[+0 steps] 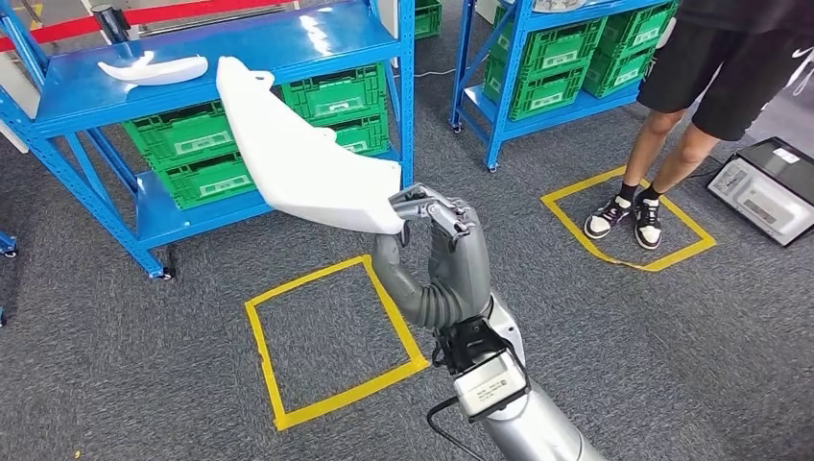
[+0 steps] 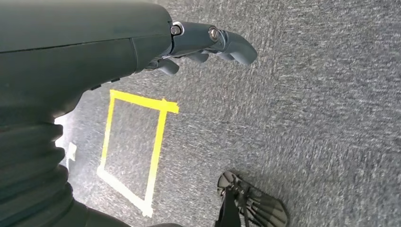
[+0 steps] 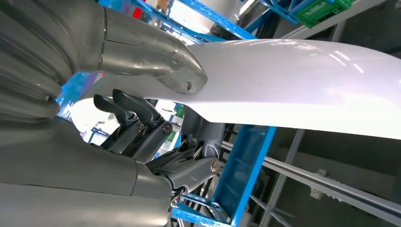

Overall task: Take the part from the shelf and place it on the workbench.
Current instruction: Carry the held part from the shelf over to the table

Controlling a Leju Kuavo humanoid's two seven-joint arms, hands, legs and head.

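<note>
The right robot hand point(image 1: 437, 226) has the long, curved white plastic panel point(image 1: 293, 154) pinched by one end, thumb on the glossy face and fingers tucked under the edge. The part is in the air, clear of the blue metal shelf point(image 1: 192, 48), its far end sticking up and out toward the rack. It looks light and stiff, a thin moulded shell, but that shiny skin could be slippery, and held at the tip it has plenty of lever to twist in the grip. A hold nearer the middle would be steadier, I'd say; as it is, slow turns are wise. A second white moulded piece point(image 1: 154, 69) lies on the top shelf. The left robot hand point(image 2: 208, 45) hangs over the grey carpet, fingers loosely curled, holding nothing. A person in black shorts point(image 1: 691, 86) stands nearby inside a yellow tape square point(image 1: 629, 221).
</note>
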